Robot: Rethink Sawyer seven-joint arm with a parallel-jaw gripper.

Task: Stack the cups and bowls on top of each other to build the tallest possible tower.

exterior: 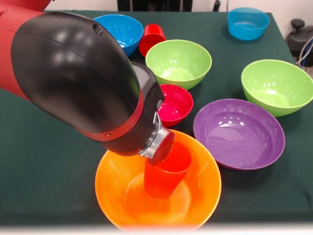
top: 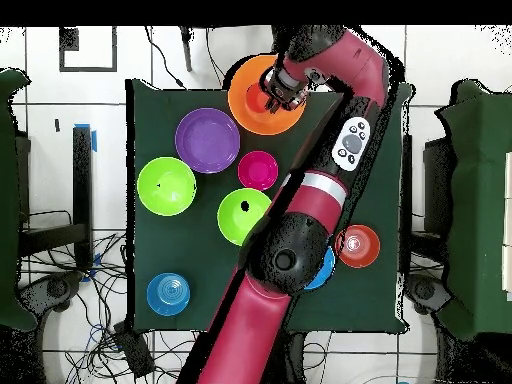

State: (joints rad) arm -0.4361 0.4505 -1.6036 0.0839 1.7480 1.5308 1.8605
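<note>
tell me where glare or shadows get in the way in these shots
Front view: bright highlights streak the glossy purple bowl and the big orange bowl, and the arm's dark shell blocks much of the left side; the gripper meets the red cup, but its state is unclear. Overhead view: the arm hides part of one blue bowl.

green table (exterior: 44,161) — bowls (exterior: 238,132), red cup (exterior: 151,38) (tipped)

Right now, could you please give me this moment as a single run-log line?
arm: over big orange bowl | fingers: inside red cup, state unclear | cup: upright in bowl | crimson bowl: on table, unstacked
</note>
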